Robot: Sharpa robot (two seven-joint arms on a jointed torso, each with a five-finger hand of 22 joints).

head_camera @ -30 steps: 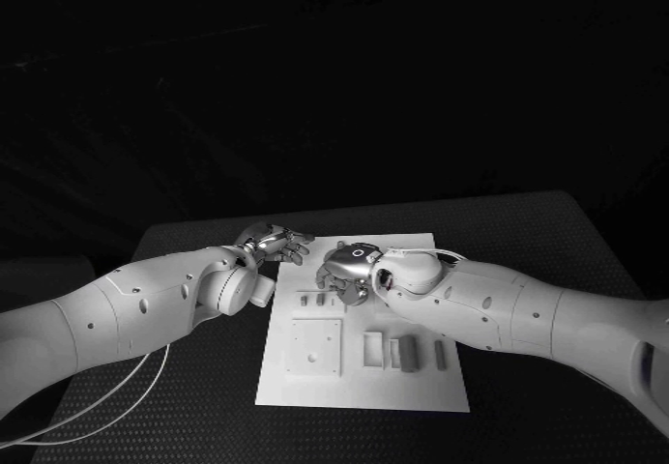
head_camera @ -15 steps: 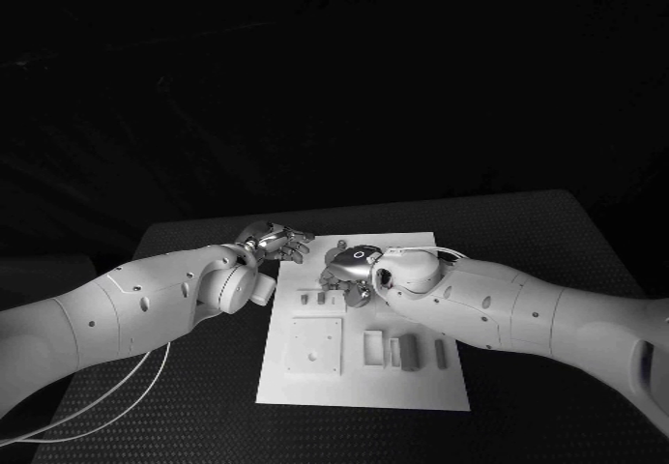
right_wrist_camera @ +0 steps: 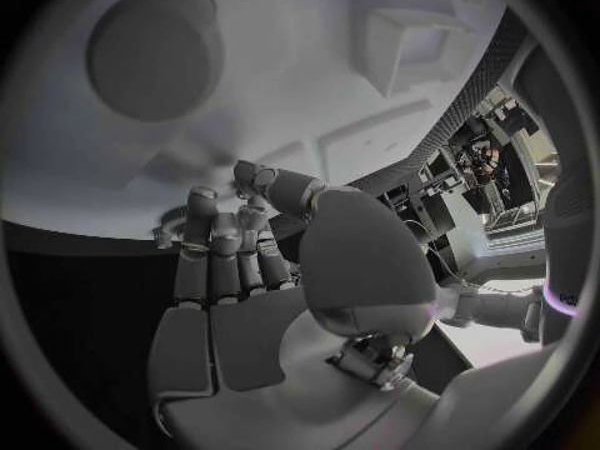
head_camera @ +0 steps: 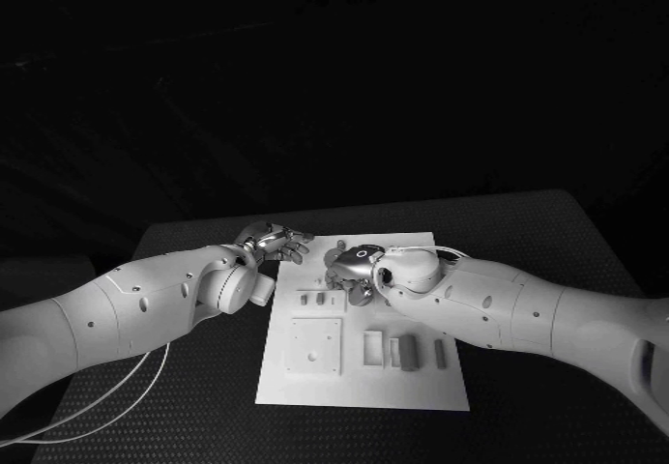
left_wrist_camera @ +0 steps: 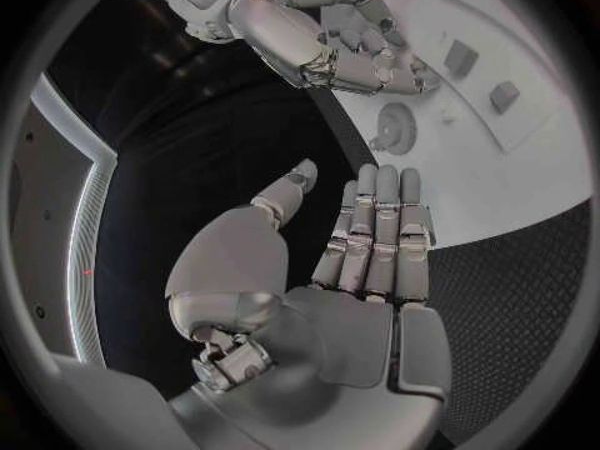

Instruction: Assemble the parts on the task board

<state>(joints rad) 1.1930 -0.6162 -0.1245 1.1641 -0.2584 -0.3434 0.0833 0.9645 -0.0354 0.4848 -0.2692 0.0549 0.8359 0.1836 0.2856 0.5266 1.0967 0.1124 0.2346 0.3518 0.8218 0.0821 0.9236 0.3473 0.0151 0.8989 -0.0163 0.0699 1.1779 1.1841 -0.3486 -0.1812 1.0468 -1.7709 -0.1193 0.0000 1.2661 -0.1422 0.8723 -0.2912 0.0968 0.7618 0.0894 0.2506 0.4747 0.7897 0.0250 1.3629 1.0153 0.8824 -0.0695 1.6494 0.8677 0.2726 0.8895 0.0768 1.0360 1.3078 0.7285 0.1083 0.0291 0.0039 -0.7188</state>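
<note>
The white task board (head_camera: 365, 382) lies in the middle of the table. My right hand (head_camera: 352, 270) hovers low over its far part, fingers bent down toward the board beside a round part (left_wrist_camera: 398, 130); nothing shows between its fingers (right_wrist_camera: 210, 240). Two small parts (head_camera: 314, 300) stand just in front of it, also seen as small squares (left_wrist_camera: 481, 75). My left hand (head_camera: 274, 242) floats at the board's far left corner, fingers (left_wrist_camera: 375, 235) stretched out flat and holding nothing. A round grey part stands on the board nearer me than my right hand.
Nearer me on the board sit a square plate (head_camera: 316, 345) and two open trays and two grey cylinders. The larger tray lies nearer me than the right hand. The black table (head_camera: 543, 242) surrounds the board, and a white cable (head_camera: 112, 396) trails under my left arm.
My right hand has crept a little to the right, uncovering more of the two small parts. The left hand has stayed in place.
</note>
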